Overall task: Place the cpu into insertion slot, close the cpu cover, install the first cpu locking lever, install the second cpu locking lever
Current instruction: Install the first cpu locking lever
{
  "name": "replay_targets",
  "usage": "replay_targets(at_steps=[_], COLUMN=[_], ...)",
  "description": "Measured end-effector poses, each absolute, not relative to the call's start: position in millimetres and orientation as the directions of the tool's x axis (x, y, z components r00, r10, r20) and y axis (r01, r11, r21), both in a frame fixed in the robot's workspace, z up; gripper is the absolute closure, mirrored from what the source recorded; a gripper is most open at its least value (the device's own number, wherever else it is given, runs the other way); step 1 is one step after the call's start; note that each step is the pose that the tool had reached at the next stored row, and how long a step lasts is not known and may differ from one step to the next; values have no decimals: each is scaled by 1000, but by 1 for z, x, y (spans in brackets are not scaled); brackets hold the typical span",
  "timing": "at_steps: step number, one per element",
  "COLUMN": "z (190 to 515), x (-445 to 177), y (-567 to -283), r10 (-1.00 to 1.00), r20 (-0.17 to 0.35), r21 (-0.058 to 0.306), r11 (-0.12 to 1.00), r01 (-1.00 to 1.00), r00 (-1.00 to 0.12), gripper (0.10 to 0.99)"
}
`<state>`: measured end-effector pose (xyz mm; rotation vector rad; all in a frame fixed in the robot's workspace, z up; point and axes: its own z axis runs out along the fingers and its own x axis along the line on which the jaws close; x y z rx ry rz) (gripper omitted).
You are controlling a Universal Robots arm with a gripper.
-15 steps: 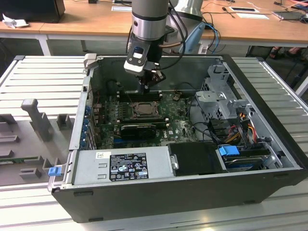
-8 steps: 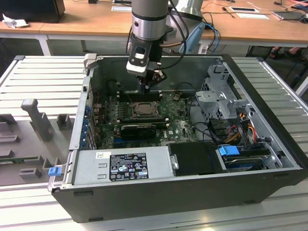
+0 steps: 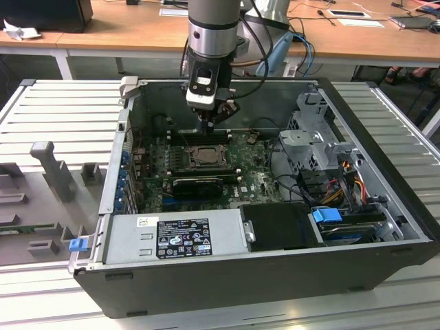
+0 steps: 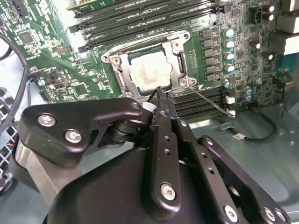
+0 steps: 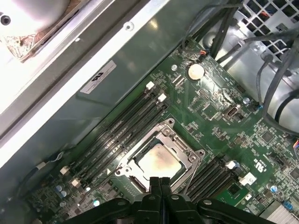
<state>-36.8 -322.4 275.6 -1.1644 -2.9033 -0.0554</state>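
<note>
The black two-finger gripper (image 5: 160, 183) hangs just above the square, silver-rimmed insertion slot (image 3: 204, 157). Its fingers are pressed together, holding nothing. Contact with the slot cannot be told. The pale beige-silver square cpu (image 5: 159, 162) lies inside the slot, framed by the thin silvery cpu cover (image 4: 180, 63), which lies flat over it. A thin metal lever rod (image 4: 210, 99) juts from one slot corner across the green circuit board (image 5: 210, 107).
</note>
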Motion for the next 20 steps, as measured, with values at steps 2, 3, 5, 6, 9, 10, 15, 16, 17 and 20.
replay_targets(at_steps=[2, 3, 5, 6, 9, 10, 15, 16, 17, 20], z=[276, 276, 276, 276, 276, 275, 275, 275, 275, 275], x=[-37, -37, -37, -37, -37, -37, -37, -37, -37, -37], y=[-322, -322, -322, -322, -322, -322, -322, -322, -322, -322], r10=[671, 661, 639, 625, 591, 576, 525, 513, 497, 456], r20=[25, 25, 25, 25, 25, 25, 25, 25, 25, 25], r21=[28, 28, 28, 28, 28, 28, 28, 28, 28, 28], r11=[741, 749, 768, 780, 806, 817, 850, 858, 867, 889], r01=[671, 662, 640, 626, 592, 576, 525, 513, 498, 456], r00=[-741, -750, -769, -780, -806, -817, -851, -858, -867, -890], gripper=[980, 980, 980, 980, 980, 980, 980, 980, 980, 980])
